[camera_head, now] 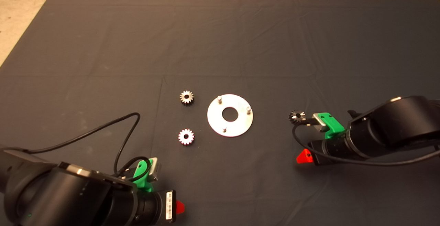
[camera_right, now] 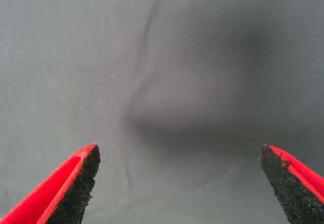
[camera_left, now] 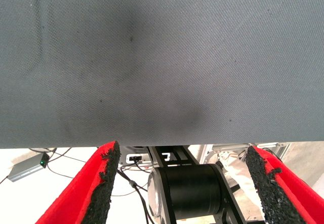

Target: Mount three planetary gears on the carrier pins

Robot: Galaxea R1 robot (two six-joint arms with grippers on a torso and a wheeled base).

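Disc: shiny round metal disc [camera_head: 230, 129] is lying flat near the middle of the dark mat [camera_head: 220, 40], showing a round central hole.
Carrier pins: three short silver carrier pins [camera_head: 219, 98] are standing upright on the disc, one toward the far left of it, one at its right edge, one at its near side; all three are standing bare.
Planetary gears: three planetary gears [camera_head: 186, 97] are lying flat on the mat, none sitting on a pin. Two are lying left of the disc, one farther back and one nearer, well apart from each other. The third is lying to the right of the disc, just beside the right arm's green mount.
Left tool: the left tool [camera_left: 185, 183] is waiting at the lower left of the head view, near the mat's front edge; its red fingers [camera_left: 93, 188] with black pads are standing wide apart with nothing between them. Past the mat's edge its wrist view is showing a black cylinder, cables and a small grey box on the floor.
Right tool: the right tool [camera_right: 179, 183] is hovering over bare mat right of the disc, its fingers spread wide and holding nothing.
Writing: a white barcode sticker [camera_head: 168, 205] is showing on the left wrist; its print is too small to read.
Surface: pale floor is showing beyond the mat's far left corner.
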